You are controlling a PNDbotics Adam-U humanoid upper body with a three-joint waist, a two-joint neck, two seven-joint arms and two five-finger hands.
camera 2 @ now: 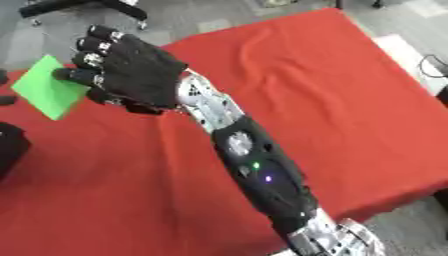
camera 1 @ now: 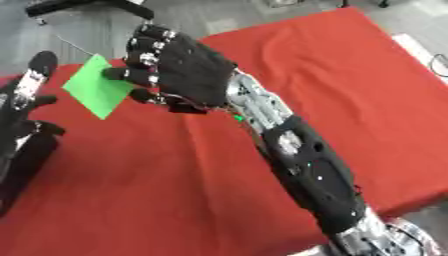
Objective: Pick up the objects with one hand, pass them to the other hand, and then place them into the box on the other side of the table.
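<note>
reaching across from the lower right, my right arm (camera 1: 306, 170) crosses the red table (camera 1: 350, 75) on a diagonal toward the upper left. i start nearest me: the forearm sits low over the cloth, and on the left edge my left hand (camera 1: 26, 100) shows with fingers up and relaxed, holding nothing, as far as i can see.

farther out, my right hand (camera 1: 179, 67) shows me its back, fingers curled, with the fingertips at the near edge of a flat green object (camera 1: 96, 87). it looks like a thin sheet or card. it appears pinched between thumb and fingers, but the palm side is hidden, so i judge that rather than see it. the green piece sits between my two hands, close to the left one.

i judge this to be the hand-over. to do it well i'd keep the right wrist steady, bring the free edge of the sheet into the left palm, close the left fingers across a broad part of it, and release the right only once the left clearly has it. a thin sheet could slip or fold if both hands pull.

beyond the hands lies grey floor past the table edge. i see no box in either view.
</note>
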